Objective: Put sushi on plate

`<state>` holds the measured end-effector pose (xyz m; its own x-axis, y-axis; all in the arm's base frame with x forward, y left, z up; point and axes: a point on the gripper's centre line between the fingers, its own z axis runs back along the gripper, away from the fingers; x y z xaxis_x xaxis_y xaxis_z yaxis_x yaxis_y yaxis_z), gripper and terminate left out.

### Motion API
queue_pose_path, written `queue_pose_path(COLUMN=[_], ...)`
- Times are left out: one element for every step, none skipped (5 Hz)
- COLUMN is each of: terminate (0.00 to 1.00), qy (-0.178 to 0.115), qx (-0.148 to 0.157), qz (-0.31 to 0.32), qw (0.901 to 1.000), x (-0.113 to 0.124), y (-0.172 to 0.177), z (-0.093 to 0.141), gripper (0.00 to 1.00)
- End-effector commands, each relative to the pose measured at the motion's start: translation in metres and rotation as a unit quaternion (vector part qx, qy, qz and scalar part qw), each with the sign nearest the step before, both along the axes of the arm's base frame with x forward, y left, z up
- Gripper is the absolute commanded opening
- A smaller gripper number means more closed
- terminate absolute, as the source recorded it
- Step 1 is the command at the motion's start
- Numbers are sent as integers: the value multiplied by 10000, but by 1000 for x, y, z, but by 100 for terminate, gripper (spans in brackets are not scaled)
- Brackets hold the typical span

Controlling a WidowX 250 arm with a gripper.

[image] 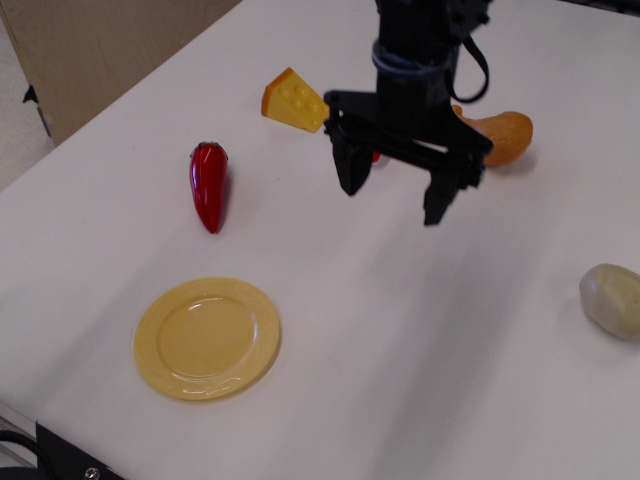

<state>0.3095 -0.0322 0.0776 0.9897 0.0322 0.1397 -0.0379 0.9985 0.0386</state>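
**Behind the gripper, only a sliver of the sushi shows**

Behind the black gripper, nearly all of the sushi is hidden; just a small speck of glossy red peeks out between the gripper's frame and the nearer finger. From that speck alone I cannot tell how the piece sits or whether anything touches it. The jaws stand wide apart, both fingers pointing down toward the table, with bare white tabletop showing in the gap between their tips. Nothing is held between them.

Taking the sushi as the landmark: just to its left, toward the far edge, lies a yellow-orange cheese wedge with round dimples in its face. It is close beside the gripper's left finger but apart from it. To the sushi's right, partly covered by the gripper's body and a looping black cable, sits an orange rounded toy food piece; I cannot say exactly what it is. Farther to the sushi's left and a bit nearer the front lies a red chili pepper with a dark stem end, lengthwise on the table.

Well forward and to the left of the sushi, past the chili, rests the yellow plate, flat on the table with nothing on it. Far off to the sushi's right and forward, at the frame's edge, is a pale cream-coloured lump, possibly a potato.
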Motion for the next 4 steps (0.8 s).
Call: queue_pose_path(terminate=[0,0,0,0], qy=[-681,-718,-698,-680], qx=[66,124,200,85], qz=[701,891,1041,1017], qw=[9952,9934,9919,9924], x=[66,96,116,129], y=[51,66,74,76], z=[23,16,5,-10], gripper=[100,100,100,100])
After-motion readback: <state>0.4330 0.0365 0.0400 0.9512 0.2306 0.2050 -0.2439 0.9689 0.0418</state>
